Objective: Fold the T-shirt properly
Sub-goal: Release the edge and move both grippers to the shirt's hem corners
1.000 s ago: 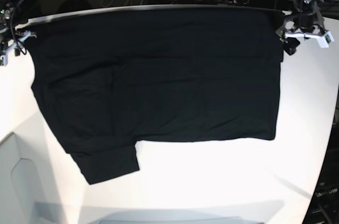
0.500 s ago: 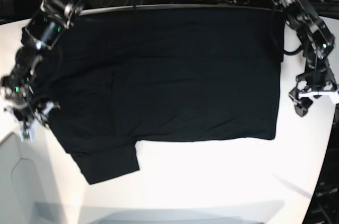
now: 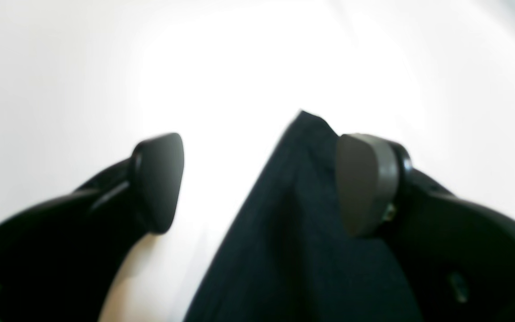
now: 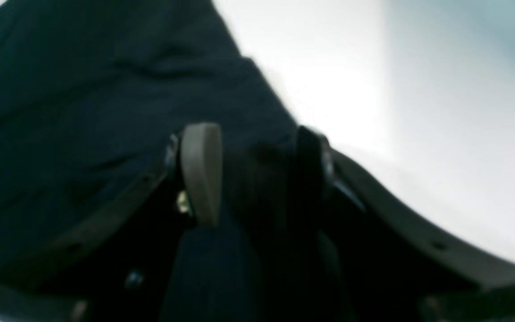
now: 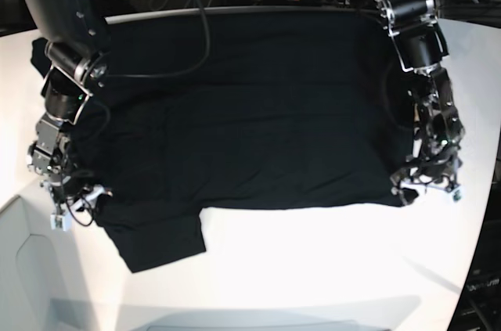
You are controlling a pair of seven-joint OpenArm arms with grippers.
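While the T-shirt [image 5: 243, 112] lies spread out flat on the white bench [image 5: 329, 268], covering most of its far half with one short sleeve poking out toward the near edge, no fold shows in it yet. By the look of things the task is only at its opening: both arms are down at the near hem, one at each lower corner, and every fold is left to make.

The left claw [image 3: 257, 183] is spread wide over the shirt's corner [image 3: 304, 134]. In the left wrist view the dark cloth runs up between the two pads [image 3: 365, 183], nearer to one of them, but nothing is pinched; the bare bench shows on the other side of the gap.

The right claw [image 4: 253, 174] sits at the opposite corner, near the sleeve. Its pads [image 4: 201, 172] stand partly apart with dark cloth between and under them, yet the right wrist view is too blurred and dark to say whether they grip the shirt or merely straddle it.

My reading is that the next step is closing on both corners, then lifting the near edge toward the far one.
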